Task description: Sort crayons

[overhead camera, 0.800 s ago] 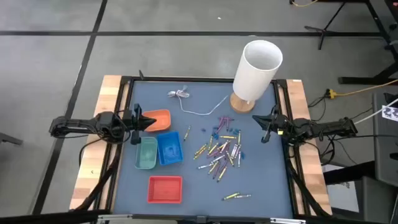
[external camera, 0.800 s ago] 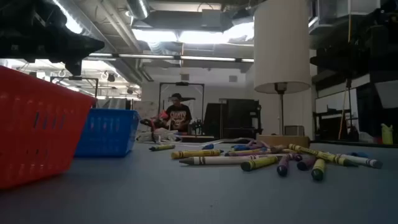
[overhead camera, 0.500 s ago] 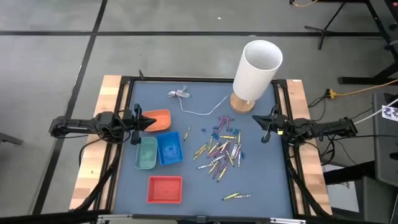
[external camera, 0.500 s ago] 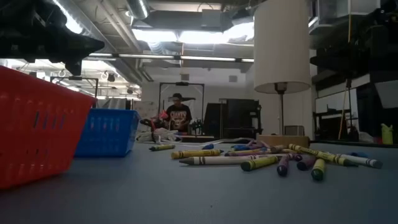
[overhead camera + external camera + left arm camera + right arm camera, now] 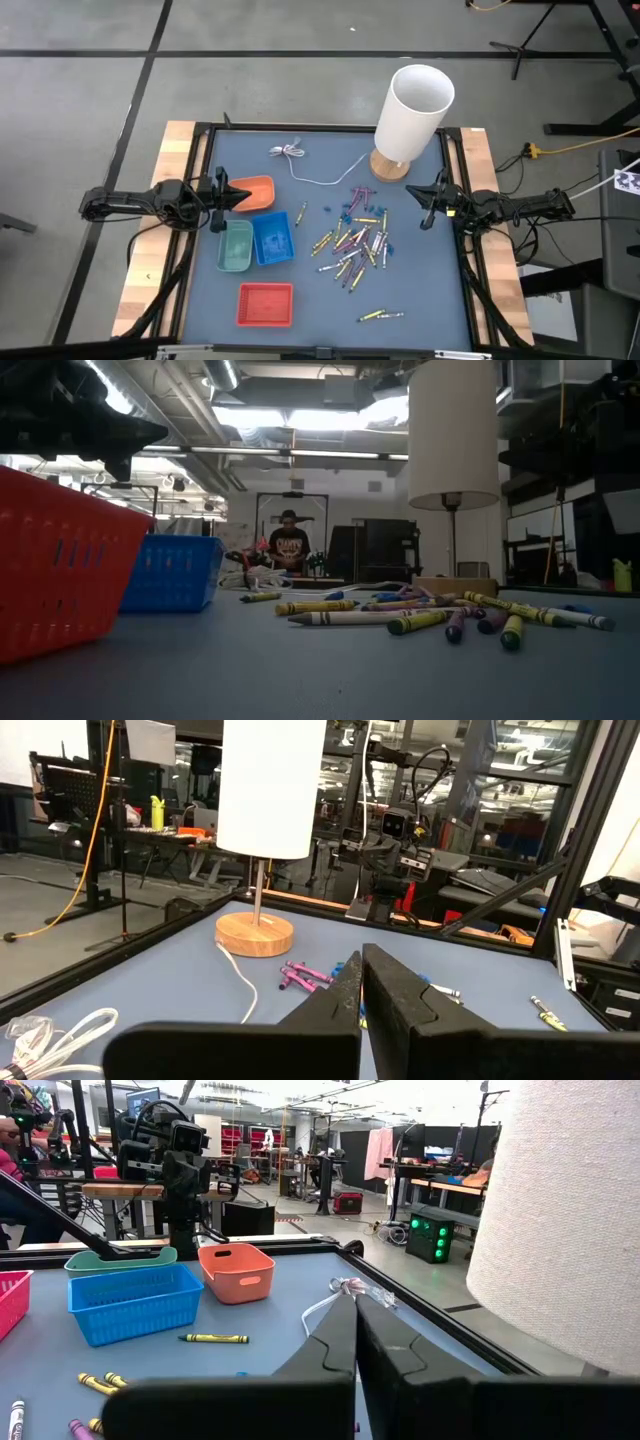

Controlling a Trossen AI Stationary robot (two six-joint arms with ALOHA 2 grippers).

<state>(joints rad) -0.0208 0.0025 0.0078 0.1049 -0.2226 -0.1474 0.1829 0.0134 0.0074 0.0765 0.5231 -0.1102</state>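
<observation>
Nothing on the table has shifted since the earlier frames: both arms sit exactly where they were, and only the person far behind the table has changed posture slightly.

Start at the right gripper [image 5: 428, 205]: its fingers are pressed together with nothing between them, and it hangs at the right edge of the table, just beside the lamp [image 5: 410, 118] and near the crayons [image 5: 355, 243]. Opposite it, the left gripper [image 5: 226, 196] is likewise closed and empty, poised over the left edge with its tip above the orange tray [image 5: 254, 193].

Outward from there, the crayons lie in a loose heap right of the table's centre, with one yellow stray [image 5: 300, 214] toward the trays and a couple more [image 5: 380, 315] near the front edge. The blue tray [image 5: 272, 239] and green tray [image 5: 236, 246] stand side by side, the red tray [image 5: 266, 304] in front of them. A white cable [image 5: 318, 170] trails from the lamp base.

Sorting has not begun, judging by the trays. To do the first pick well, the right gripper should probably open, take an outlying crayon rather than dig into the heap, and close across its barrel so neighbours stay undisturbed.
</observation>
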